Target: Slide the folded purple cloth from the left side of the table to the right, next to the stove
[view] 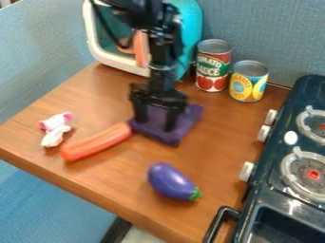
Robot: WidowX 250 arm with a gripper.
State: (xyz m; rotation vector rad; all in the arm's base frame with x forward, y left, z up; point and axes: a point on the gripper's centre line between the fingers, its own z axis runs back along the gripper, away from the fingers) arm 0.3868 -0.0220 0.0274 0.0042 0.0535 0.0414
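The gripper (155,122) hangs down over a dark purple thing (183,126) near the middle of the table's back half. Its two fingers stand apart, open, with part of the purple thing showing between them; whether they touch it I cannot tell. An orange-red sausage-shaped toy (96,142) lies slanted to the left, its right end close beside the purple thing. In front, a purple toy eggplant (173,182) with a green stem lies on its side. A small white and pink soft toy (56,128) lies at the left.
A tomato sauce can (213,65) and a shorter yellow-labelled can (249,81) stand at the back right. Behind the arm is a teal and white toy appliance (192,28). A dark toy stove (279,178) borders the right of the wooden table (114,187).
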